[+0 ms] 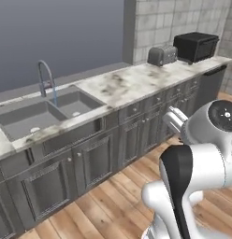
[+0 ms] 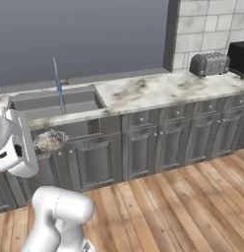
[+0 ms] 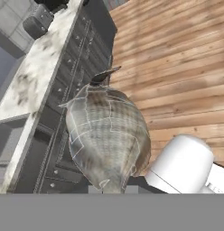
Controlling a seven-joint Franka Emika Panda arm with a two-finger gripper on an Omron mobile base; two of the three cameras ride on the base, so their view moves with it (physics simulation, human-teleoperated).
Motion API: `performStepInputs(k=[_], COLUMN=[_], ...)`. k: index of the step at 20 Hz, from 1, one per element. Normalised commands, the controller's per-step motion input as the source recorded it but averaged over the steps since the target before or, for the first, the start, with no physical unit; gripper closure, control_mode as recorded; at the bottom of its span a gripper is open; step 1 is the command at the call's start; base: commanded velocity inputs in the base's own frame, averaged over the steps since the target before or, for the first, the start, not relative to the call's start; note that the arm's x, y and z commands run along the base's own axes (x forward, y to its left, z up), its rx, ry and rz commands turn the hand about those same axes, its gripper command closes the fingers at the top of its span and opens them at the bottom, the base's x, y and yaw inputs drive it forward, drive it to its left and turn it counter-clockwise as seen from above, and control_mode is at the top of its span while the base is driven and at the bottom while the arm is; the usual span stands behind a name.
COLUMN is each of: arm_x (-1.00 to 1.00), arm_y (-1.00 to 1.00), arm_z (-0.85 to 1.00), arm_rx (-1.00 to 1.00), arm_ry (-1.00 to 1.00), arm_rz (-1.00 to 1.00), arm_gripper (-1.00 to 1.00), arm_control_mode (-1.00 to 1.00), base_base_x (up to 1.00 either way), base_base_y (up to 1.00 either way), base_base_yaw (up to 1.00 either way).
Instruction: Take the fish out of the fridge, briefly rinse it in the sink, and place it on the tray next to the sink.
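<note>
Hand view shows you the gripper [image 3: 109, 189] clamped narrow on the fish [image 3: 107, 140], which rises from the fingers above the wooden floor [image 3: 177, 67]. Right base view places fish [image 2: 49, 141] near the cabinet fronts [image 2: 138, 147], below the sink [image 2: 55, 104].

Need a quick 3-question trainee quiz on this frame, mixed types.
1. True or false: the fish is lying in the sink.
2. Multiple choice: what stands on the counter next to the toaster? A) a kettle B) a black toaster oven C) a blue bowl
3. Fill in: the gripper has its jaws ____ on the fish.

Key: 1 false, the fish is held in front of the cabinets, over the wooden floor; 2 B; 3 shut.
</note>
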Motion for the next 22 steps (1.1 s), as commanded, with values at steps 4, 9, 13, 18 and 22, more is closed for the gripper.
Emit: performStepInputs(k=[4, 9, 13, 18, 22], arm_x=[0.0, 0.0, 0.0, 0.0, 0.0], arm_y=[0.0, 0.0, 0.0, 0.0, 0.0], arm_z=[0.0, 0.0, 0.0, 0.0, 0.0], arm_rx=[0.0, 0.0, 0.0, 0.0, 0.0], arm_ry=[0.0, 0.0, 0.0, 0.0, 0.0], arm_rz=[0.0, 0.0, 0.0, 0.0, 0.0], arm_gripper=[1.0, 1.0, 1.0, 1.0, 1.0], arm_control_mode=[1.0, 1.0, 1.0, 1.0, 1.0], base_base_x=[0.99, 0.45, 0.07, 0.08, 0.94], base_base_y=[-0.54, -0.55, -0.39, -0.49, -0.33], base_base_yaw=[0.13, 0.45, 0.53, 0.52, 0.19])
